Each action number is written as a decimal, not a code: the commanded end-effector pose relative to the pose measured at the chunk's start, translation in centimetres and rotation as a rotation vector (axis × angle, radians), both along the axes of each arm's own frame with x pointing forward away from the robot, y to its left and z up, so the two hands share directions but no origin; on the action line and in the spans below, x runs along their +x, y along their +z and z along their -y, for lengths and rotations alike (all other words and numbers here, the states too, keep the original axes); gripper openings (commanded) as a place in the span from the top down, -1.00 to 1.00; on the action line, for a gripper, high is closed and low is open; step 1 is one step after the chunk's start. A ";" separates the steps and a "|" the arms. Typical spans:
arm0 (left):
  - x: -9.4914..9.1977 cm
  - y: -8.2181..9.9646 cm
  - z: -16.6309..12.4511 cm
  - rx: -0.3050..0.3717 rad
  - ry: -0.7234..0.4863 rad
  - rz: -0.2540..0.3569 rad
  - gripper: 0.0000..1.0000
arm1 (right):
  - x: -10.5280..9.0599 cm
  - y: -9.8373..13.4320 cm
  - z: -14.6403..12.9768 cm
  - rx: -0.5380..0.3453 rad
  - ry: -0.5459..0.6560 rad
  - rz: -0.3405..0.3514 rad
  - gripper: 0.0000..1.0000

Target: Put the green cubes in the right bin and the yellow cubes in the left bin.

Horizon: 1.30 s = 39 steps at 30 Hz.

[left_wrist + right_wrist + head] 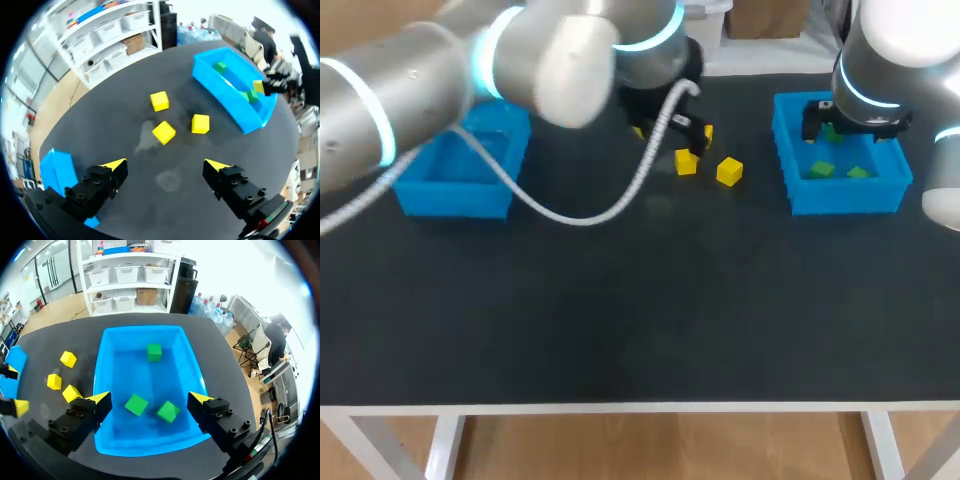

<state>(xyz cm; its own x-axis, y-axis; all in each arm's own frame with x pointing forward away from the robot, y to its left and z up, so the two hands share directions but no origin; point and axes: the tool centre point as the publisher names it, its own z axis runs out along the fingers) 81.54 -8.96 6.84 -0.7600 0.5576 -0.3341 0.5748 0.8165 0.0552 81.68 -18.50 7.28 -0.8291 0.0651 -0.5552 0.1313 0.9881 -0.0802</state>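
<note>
Three yellow cubes [159, 100] [164, 132] [200, 123] lie on the black table ahead of my open left gripper [167, 167], which hangs above them with nothing between its fingers. In the head view two of these cubes [686, 162] [728, 171] show just in front of that gripper [673, 131]. Three green cubes [154, 352] [136, 404] [168, 411] lie inside the right blue bin [194, 362]. My right gripper [150, 400] hovers open over that bin [790, 165], holding nothing. The left blue bin [455, 190] stands at the far left.
My left arm reaches across from the left, past the table's middle, its white cable [570, 215] drooping over the table beside the left bin. The right bin [225, 97] stands just right of the yellow cubes.
</note>
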 end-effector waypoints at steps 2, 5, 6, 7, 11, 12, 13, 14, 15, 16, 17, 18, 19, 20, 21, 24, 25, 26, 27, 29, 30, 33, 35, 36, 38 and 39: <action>3.1 -2.2 3.1 0.107 0.038 -0.123 -1.00 | -0.3 0.0 0.1 0.000 -0.001 0.009 -1.00; 3.5 -3.2 3.2 0.115 0.051 -0.135 -1.00 | -0.3 0.0 0.1 0.000 -0.001 0.009 -1.00; 3.6 -3.5 3.3 0.126 0.044 -0.131 -1.00 | -0.3 0.0 0.1 0.000 -0.001 0.009 -1.00; 3.7 -3.8 3.2 0.139 0.040 -0.130 -1.00 | -0.3 0.0 0.1 0.000 -0.001 0.009 -1.00; 4.1 -4.6 3.0 0.159 -0.003 -0.121 -1.00 | -0.3 0.0 0.1 0.000 -0.001 0.009 -1.00; 4.1 -4.7 2.9 0.160 -0.024 -0.117 -1.00 | -0.3 0.0 0.1 0.000 -0.001 0.009 -1.00; 4.2 -4.8 2.9 0.158 -0.033 -0.116 -1.00 | -0.3 0.0 0.1 0.000 -0.001 0.009 -1.00; 4.3 -5.0 2.8 0.158 -0.035 -0.116 -1.00 | -0.3 0.0 0.1 0.000 -0.001 0.009 -1.00; 4.4 -5.1 2.6 0.159 -0.039 -0.116 -1.00 | -0.3 0.0 0.1 0.000 -0.001 0.009 -1.00; 4.6 -5.3 2.4 0.170 -0.039 -0.118 -1.00 | -0.3 0.0 0.1 0.000 -0.001 0.009 -1.00; 4.7 -5.4 2.2 0.171 -0.021 -0.122 -1.00 | -0.3 0.0 0.1 0.000 -0.001 0.009 -1.00; 4.9 -5.5 2.0 0.171 -0.019 -0.122 -1.00 | -0.3 0.0 0.1 0.000 -0.001 0.009 -1.00; 5.0 -5.7 1.9 0.173 -0.020 -0.122 -1.00 | -0.3 0.0 0.1 0.000 -0.001 0.009 -1.00; 5.1 -5.8 1.8 0.184 -0.028 -0.122 -1.00 | -0.3 0.0 0.1 0.000 -0.001 0.009 -1.00; 5.1 -5.9 1.7 0.186 -0.031 -0.121 -1.00 | -0.3 0.0 0.1 0.000 -0.001 0.009 -1.00; 5.3 -6.1 1.4 0.193 -0.047 -0.115 -1.00 | -0.3 0.0 0.1 0.000 -0.001 0.009 -1.00; 5.4 -6.2 1.3 0.197 -0.061 -0.112 -1.00 | -0.3 0.0 0.1 0.000 -0.001 0.009 -1.00; 5.4 -6.4 1.2 0.199 -0.067 -0.112 -1.00 | -0.3 0.0 0.1 0.000 -0.001 0.009 -1.00; 5.4 -6.5 1.1 0.199 -0.068 -0.112 -1.00 | -0.3 0.0 0.1 0.000 -0.001 0.009 -1.00; 5.4 -6.8 0.9 0.205 -0.079 -0.104 -1.00 | -0.3 0.0 0.1 0.000 -0.001 0.009 -1.00; 5.4 -6.9 0.9 0.203 -0.088 -0.106 -1.00 | -0.3 0.0 0.1 0.000 -0.001 0.009 -1.00; 5.3 -7.2 0.7 0.192 -0.073 -0.101 1.00 | -0.3 0.0 0.1 0.000 -0.001 0.009 -1.00; 5.2 -7.5 0.5 0.190 -0.073 -0.107 1.00 | -0.3 0.0 0.1 0.000 -0.001 0.009 -1.00; 5.2 -7.6 0.5 0.192 -0.080 -0.095 1.00 | -0.3 0.0 0.1 0.000 -0.001 0.009 -1.00; 4.9 -7.9 0.3 0.190 -0.080 -0.095 1.00 | -0.3 0.0 0.1 0.000 -0.001 0.009 -1.00; 4.6 -8.0 0.2 0.185 -0.084 -0.094 1.00 | -0.3 0.0 0.1 0.000 -0.001 0.009 -1.00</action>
